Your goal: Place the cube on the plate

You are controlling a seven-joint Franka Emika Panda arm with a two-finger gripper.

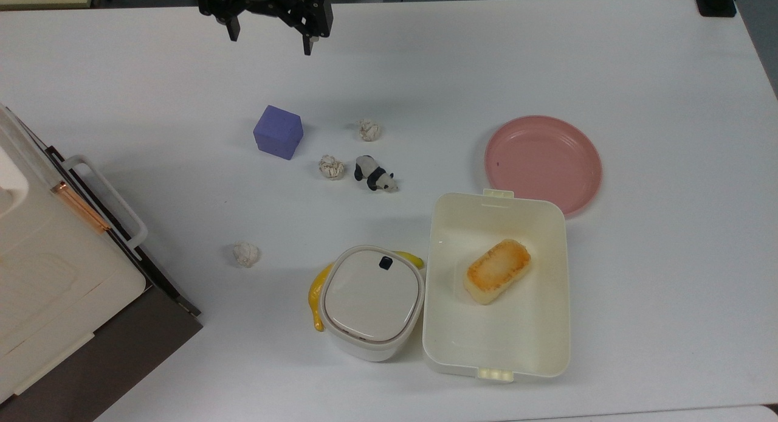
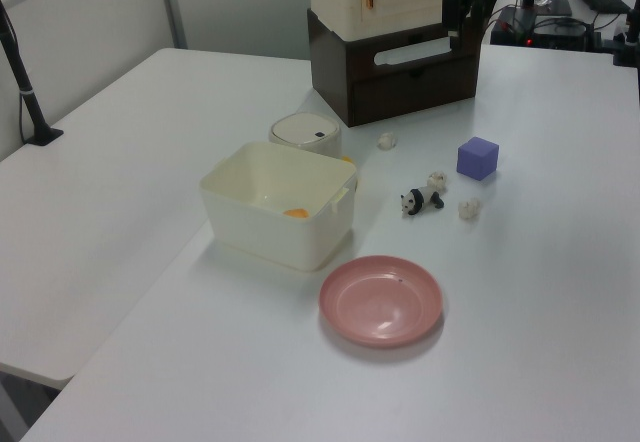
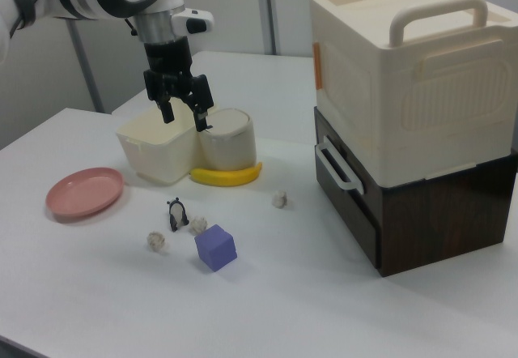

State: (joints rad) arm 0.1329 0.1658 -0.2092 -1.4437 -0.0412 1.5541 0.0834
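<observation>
hovering tool (image 1: 270,40) spread, well apart from cube (image 1: 278,132).

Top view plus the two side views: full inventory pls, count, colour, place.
cube: 1, blue-purple, on the table, top view's left of centre
plate: 1, pink, top view's right, bare
paper balls: 3, off-white, two near the panda, one apart
panda figure: 1, black and white, beside a paper ball
open box: 1, cream, next to the plate
bread-like piece: 1, golden, inside the open box
lidded container: 1, cream
banana: 1, yellow, against the lidded container
stacked cabinet: 1, cream over dark brown
table: 1, white
gripper: 1, black, open, above the table
</observation>
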